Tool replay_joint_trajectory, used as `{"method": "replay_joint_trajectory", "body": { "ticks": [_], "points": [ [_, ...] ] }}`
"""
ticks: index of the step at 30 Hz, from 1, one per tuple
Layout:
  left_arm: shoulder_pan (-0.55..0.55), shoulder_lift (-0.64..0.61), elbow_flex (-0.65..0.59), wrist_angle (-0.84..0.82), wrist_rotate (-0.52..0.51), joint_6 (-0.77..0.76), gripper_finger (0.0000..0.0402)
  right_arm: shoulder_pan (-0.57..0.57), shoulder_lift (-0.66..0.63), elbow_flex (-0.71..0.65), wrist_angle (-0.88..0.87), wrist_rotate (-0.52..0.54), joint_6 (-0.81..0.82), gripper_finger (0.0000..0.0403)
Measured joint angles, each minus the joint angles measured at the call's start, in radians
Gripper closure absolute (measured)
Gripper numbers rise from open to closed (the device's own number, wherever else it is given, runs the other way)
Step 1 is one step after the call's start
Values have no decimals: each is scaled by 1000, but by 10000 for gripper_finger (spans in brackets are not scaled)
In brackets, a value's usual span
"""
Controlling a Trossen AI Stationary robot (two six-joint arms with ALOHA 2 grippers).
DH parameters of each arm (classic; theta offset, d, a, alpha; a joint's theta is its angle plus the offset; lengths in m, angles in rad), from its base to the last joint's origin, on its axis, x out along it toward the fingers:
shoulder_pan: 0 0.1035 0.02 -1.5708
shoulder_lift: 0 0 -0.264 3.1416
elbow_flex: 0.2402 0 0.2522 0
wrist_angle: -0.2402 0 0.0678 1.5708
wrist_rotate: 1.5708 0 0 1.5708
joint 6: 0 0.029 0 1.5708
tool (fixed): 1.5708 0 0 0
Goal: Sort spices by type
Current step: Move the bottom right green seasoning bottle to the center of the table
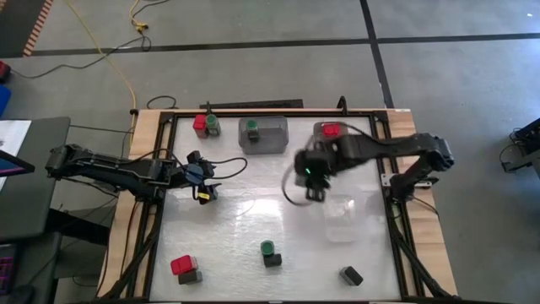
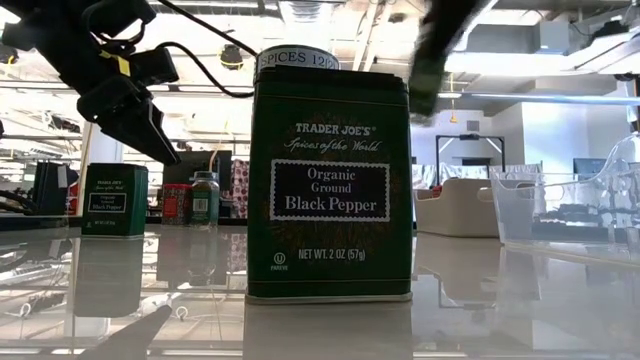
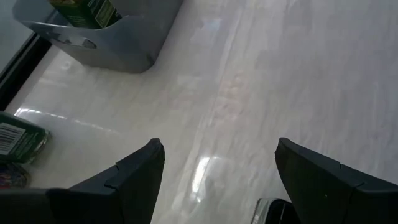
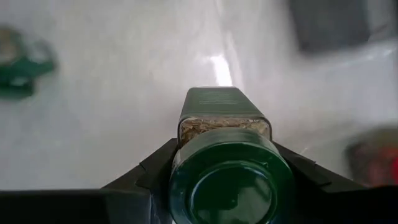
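Note:
My right gripper (image 1: 314, 179) is over the table's middle, shut on a green-lidded jar (image 4: 230, 180) of dried herbs. My left gripper (image 1: 203, 184) hangs open over bare table left of centre, its fingers (image 3: 140, 177) wide apart and touching nothing. A red-topped container (image 1: 200, 123) and a green-lidded jar (image 1: 213, 127) stand at the far edge. Another green-lidded jar (image 1: 267, 248) stands just behind a dark block near the near edge. A red-topped box (image 1: 182, 265) stands beside a dark block at near left. One dark block (image 1: 351, 274) lies at near right. In the low view a black pepper tin (image 2: 330, 180) fills the centre. My right gripper pinches the jar between its two fingers (image 4: 149, 171), on the sides of the green lid (image 4: 186, 162). The fingers come from above, pointing down. The jar is upright in the hold, lid toward the wrist. Its base is well off the table.
A grey tray (image 1: 274, 139) at the far edge holds one green-topped container (image 1: 251, 129). A red-topped container (image 1: 331, 131) sits in a tray under the right arm. A clear tray (image 1: 348, 221) stands right of centre. Bare table shows between the two grippers.

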Motion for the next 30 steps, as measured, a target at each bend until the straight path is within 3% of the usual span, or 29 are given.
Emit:
{"method": "replay_joint_trajectory", "body": {
  "ticks": [7, 17, 24, 30],
  "points": [
    [0, 0, 0, 2, 0, 0, 107, -139, 189, 171, 33, -29, -256, 182],
    [0, 0, 0, 2, 0, 0, 107, -202, 487, 427, -34, -47, -438, 182],
    [0, 0, 0, 2, 0, 0, 107, -220, 580, 465, -44, -133, -465, 182],
    [0, 0, 0, 2, 0, 0, 107, -245, 583, 451, 11, -190, -461, 182]
  ]
}}
